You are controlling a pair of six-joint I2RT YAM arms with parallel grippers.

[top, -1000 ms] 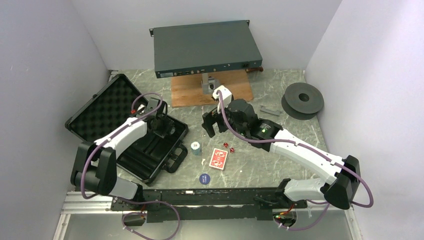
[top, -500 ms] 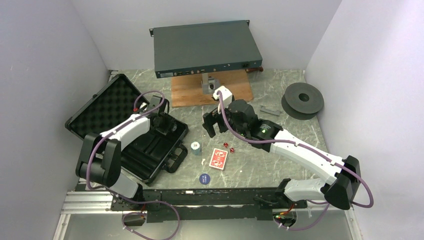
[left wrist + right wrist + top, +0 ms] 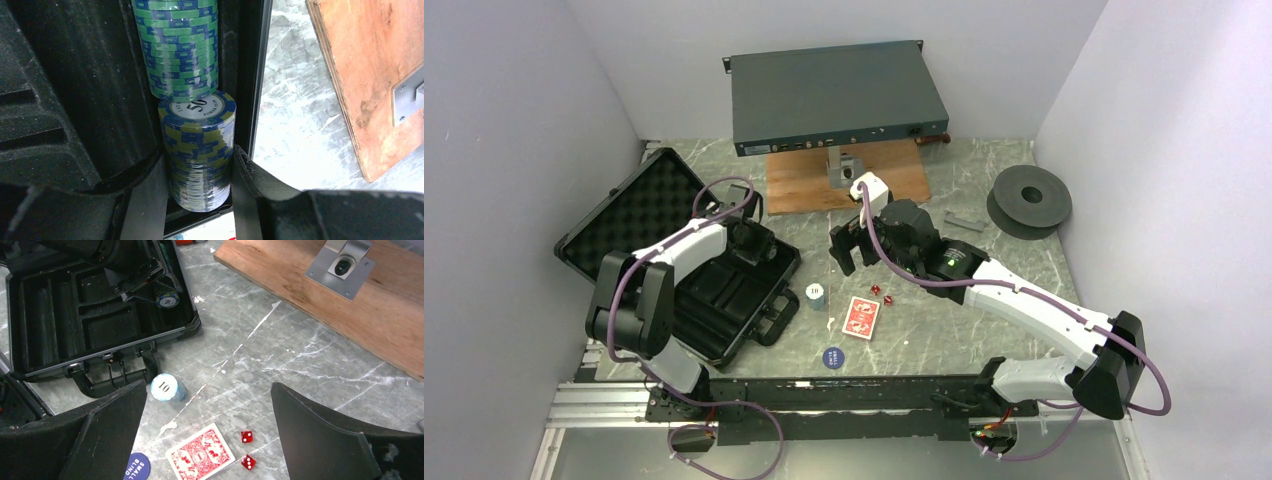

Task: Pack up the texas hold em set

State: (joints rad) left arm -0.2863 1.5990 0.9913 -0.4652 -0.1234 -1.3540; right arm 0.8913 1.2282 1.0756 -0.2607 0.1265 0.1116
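Note:
The black briefcase (image 3: 639, 215) lies open at the left, foam lid back. My left gripper (image 3: 198, 172) is shut on a stack of blue-and-yellow chips (image 3: 197, 145) marked 50. It holds that stack in the tray's edge slot, against a row of green chips (image 3: 176, 45). My right gripper (image 3: 207, 400) hangs open above the table. Beneath it are a pale chip stack (image 3: 165, 388) marked 10, the red-backed card deck (image 3: 200, 458), two red dice (image 3: 246, 436) and the blue disc (image 3: 136, 467). The overhead view shows that stack (image 3: 815, 295), deck (image 3: 860, 317) and disc (image 3: 833, 357) right of the case.
A large grey rack box (image 3: 836, 95) sits on a wooden board (image 3: 804, 185) at the back. A dark grey spool (image 3: 1029, 200) lies at the back right, with a small grey bar (image 3: 967, 222) beside it. The case handle (image 3: 112, 377) points toward the loose pieces.
The left arm's elbow has swung in towards the case, and its gripper with the chips has moved slightly back along the tray's edge. The right arm has not moved.

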